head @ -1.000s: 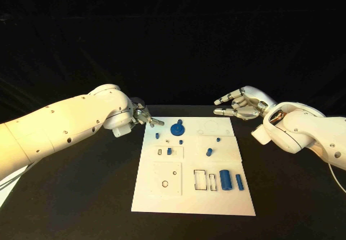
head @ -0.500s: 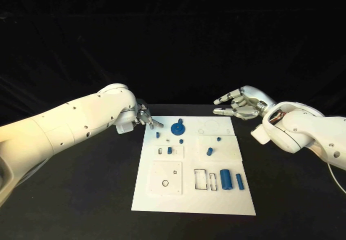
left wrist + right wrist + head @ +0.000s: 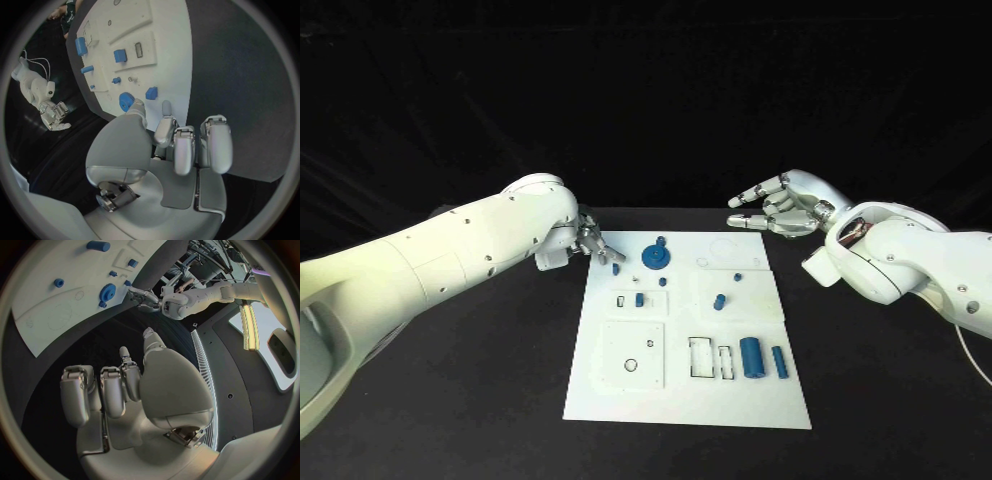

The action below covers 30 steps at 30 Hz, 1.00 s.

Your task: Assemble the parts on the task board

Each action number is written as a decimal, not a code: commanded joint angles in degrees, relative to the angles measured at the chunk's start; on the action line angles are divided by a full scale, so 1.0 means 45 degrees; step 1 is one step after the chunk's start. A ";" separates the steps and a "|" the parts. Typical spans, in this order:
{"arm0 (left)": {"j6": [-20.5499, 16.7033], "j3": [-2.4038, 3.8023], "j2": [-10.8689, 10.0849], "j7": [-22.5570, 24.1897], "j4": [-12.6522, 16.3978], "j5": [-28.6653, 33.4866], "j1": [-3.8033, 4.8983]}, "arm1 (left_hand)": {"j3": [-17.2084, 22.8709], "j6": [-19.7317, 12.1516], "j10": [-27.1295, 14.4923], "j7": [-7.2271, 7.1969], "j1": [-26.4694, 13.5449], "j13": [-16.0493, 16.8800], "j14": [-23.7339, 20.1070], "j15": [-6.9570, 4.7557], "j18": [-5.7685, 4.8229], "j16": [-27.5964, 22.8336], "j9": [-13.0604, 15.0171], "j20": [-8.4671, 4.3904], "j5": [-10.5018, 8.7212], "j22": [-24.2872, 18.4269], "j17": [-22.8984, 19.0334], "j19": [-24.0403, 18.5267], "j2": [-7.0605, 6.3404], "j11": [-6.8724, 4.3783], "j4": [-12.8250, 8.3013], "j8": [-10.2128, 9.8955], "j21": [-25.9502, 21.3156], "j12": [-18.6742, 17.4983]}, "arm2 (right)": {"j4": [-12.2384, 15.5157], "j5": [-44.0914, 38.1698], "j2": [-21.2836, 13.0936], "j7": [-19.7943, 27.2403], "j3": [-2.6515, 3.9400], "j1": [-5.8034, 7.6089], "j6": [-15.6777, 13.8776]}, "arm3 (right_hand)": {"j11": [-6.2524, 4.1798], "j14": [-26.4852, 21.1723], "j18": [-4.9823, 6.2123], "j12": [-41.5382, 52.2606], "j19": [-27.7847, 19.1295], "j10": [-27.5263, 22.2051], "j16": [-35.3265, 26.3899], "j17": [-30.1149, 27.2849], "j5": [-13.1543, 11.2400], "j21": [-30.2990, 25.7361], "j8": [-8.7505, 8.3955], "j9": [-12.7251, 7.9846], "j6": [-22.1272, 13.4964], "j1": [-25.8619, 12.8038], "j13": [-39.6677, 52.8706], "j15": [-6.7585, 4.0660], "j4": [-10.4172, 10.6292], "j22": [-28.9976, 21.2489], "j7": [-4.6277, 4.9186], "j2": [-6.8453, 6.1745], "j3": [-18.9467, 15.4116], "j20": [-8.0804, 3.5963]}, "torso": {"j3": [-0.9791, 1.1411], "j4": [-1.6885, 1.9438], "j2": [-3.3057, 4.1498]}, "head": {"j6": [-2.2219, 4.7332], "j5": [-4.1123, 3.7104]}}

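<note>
In the head view the left hand (image 3: 593,243) has crept rightward over the last second and now sits at the upper left corner of the white board (image 3: 678,400), fingertips just beside the small blue peg (image 3: 616,269) lying there. Its arm has swung in with it, filling more of the left side of the frame. The right hand (image 3: 777,212) has not moved; it hangs off the board's upper right corner, fingers apart and holding nothing. The blue gear (image 3: 653,261) stands near the board's top edge, right of the peg, and two blue cylinders (image 3: 751,359) lie at the lower right.

In the left wrist view the left hand (image 3: 178,145) has its fingers loosely curled and parted, empty, with the thumb tip reaching close to the gear (image 3: 126,102) and the peg (image 3: 151,93); whether it touches either I cannot tell.

In the right wrist view the right hand (image 3: 119,390) is loosely curled and empty above the dark table (image 3: 87,340).

Judging by this, the left hand is closing in for a pick-up at that corner; nothing is grasped yet.
</note>
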 commanded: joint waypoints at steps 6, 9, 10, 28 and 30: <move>0.0547 -0.0003 0.0120 0.0250 -0.0092 -0.0008 -0.0045 | 0.0055 0.0185 0.0101 -0.0003 0.0103 0.0051 0.1340 -0.0056 -0.0037 0.0040 -0.0018 -0.0044 0.0005 0.0597 0.3355 0.0108 0.0209 -0.0074 -0.0024 0.0147 0.0085 0.0100 | -0.0012 -0.0100 0.0035 0.0118 0.0000 -0.0009 0.0076 | -0.0084 0.1025 0.0089 -0.0040 0.0537 0.0155 -0.0064 0.2067 0.0044 -0.0086 0.0014 -0.0004 0.0080 -0.0115 0.1883 -0.0057 -0.0021 0.1857 -0.0014 0.0012 -0.0077 -0.0053 | -0.0007 0.0007 -0.0011 | -0.0003 0.0018; 0.0552 -0.0007 0.0137 0.0256 -0.0116 0.0022 -0.0052 | 0.0061 0.0196 0.0106 -0.0008 0.0122 0.0056 0.1340 -0.0060 -0.0039 0.0040 -0.0019 -0.0047 0.0004 0.0602 0.3355 0.0110 0.0222 -0.0079 -0.0029 0.0159 0.0088 0.0106 | -0.0019 -0.0100 0.0043 0.0118 0.0000 -0.0009 0.0078 | -0.0084 0.1025 0.0089 -0.0040 0.0537 0.0155 -0.0064 0.2067 0.0044 -0.0086 0.0014 -0.0004 0.0080 -0.0115 0.1883 -0.0057 -0.0021 0.1857 -0.0014 0.0012 -0.0077 -0.0053 | -0.0008 0.0013 -0.0009 | 0.0005 0.0019; 0.0530 -0.0008 0.0142 0.0252 -0.0124 0.0031 -0.0055 | 0.0062 0.0198 0.0101 -0.0009 0.0127 0.0045 0.1340 -0.0061 -0.0038 0.0040 -0.0019 -0.0048 0.0004 0.0598 0.3355 0.0108 0.0224 -0.0080 -0.0030 0.0161 0.0085 0.0098 | -0.0022 -0.0100 0.0046 0.0117 0.0000 -0.0009 0.0079 | -0.0084 0.1025 0.0089 -0.0040 0.0537 0.0155 -0.0064 0.2067 0.0044 -0.0086 0.0014 -0.0004 0.0080 -0.0115 0.1883 -0.0057 -0.0021 0.1857 -0.0014 0.0012 -0.0077 -0.0053 | -0.0008 0.0013 -0.0009 | 0.0005 0.0019; 0.0328 -0.0014 0.0203 0.0322 -0.0112 0.0284 -0.0067 | 0.0252 0.0276 0.0148 -0.0074 0.0545 0.0080 0.1340 -0.0115 -0.0053 0.0040 0.0004 -0.0102 0.0009 0.0675 0.3355 0.0139 0.0440 -0.0140 -0.0082 0.0351 0.0128 0.0146 | -0.0080 -0.0103 0.0125 0.0114 0.0000 -0.0009 0.0117 | -0.0086 0.1026 0.0088 -0.0020 0.0538 0.0164 -0.0063 0.2071 0.0075 -0.0086 0.0013 -0.0005 0.0080 -0.0104 0.1891 -0.0058 -0.0032 0.1859 -0.0014 0.0025 -0.0086 -0.0053 | 0.0000 0.0010 -0.0009 | -0.0017 0.0050; 0.0320 -0.0014 0.0205 0.0295 -0.0112 0.0299 -0.0070 | 0.0262 0.0279 0.0147 -0.0076 0.0564 0.0077 0.1340 -0.0117 -0.0054 0.0040 0.0007 -0.0104 0.0010 0.0681 0.3355 0.0141 0.0451 -0.0143 -0.0082 0.0362 0.0131 0.0145 | -0.0082 -0.0107 0.0116 0.0109 0.0000 -0.0009 0.0119 | -0.0087 0.1027 0.0088 -0.0011 0.0539 0.0167 -0.0062 0.2073 0.0088 -0.0086 0.0013 -0.0005 0.0080 -0.0099 0.1895 -0.0059 -0.0037 0.1860 -0.0014 0.0031 -0.0090 -0.0054 | 0.0003 0.0009 -0.0009 | -0.0028 0.0054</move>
